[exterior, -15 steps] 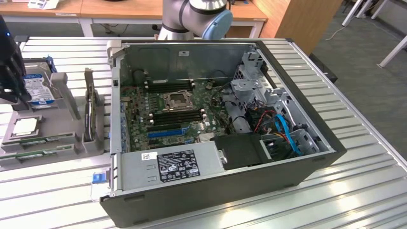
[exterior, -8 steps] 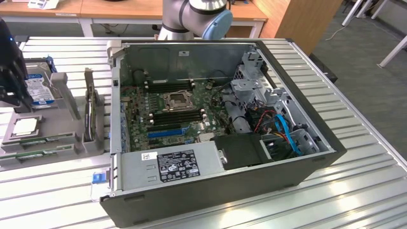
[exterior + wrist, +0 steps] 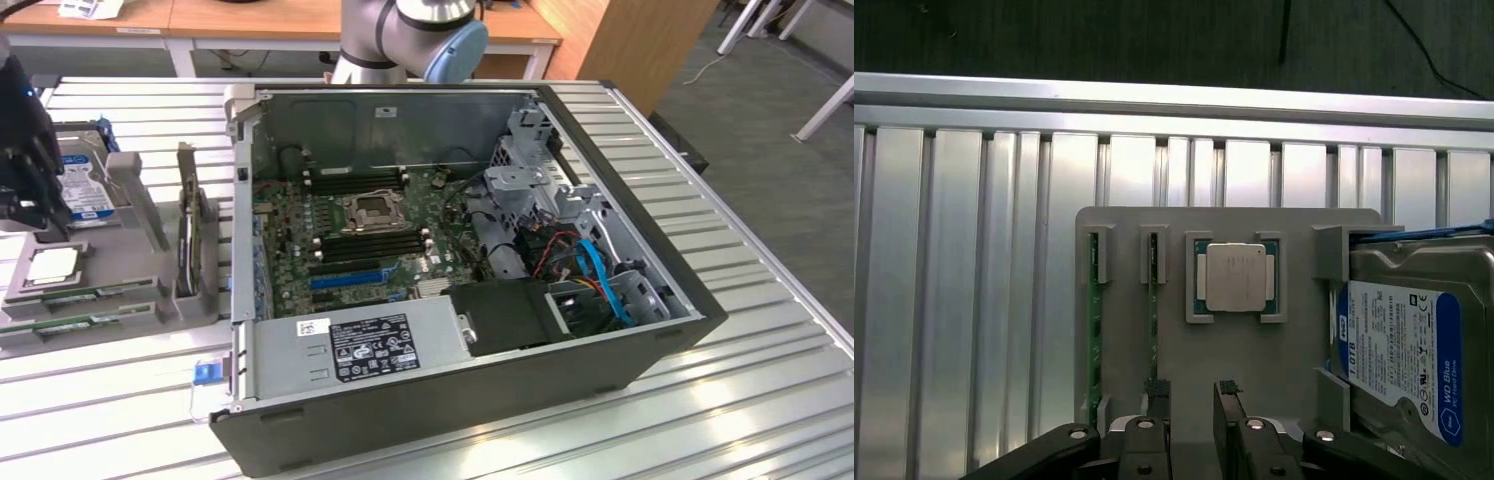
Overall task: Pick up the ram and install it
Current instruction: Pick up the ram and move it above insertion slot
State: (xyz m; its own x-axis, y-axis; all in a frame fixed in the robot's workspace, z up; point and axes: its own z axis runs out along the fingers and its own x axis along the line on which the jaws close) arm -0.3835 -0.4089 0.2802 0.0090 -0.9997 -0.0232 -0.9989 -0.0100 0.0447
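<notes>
You are hovering the gripper point(image 3: 1192, 400), fingers point(image 3: 1157, 395) spread and pinching nothing, over the tray point(image 3: 1254, 350), where the ram point(image 3: 1151, 320) is standing on edge 2nd from the tray's edge, and 1 finger is lining up over it, probably risking a crushed stick.

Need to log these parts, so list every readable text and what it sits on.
"WD Blue": label of the hard drive.
Other print on that label: "1.0TB"; the rest too small to read.
Power supply label: too small to read.
Processor lid: nothing legible.
Ram sticks: nothing legible.
</notes>
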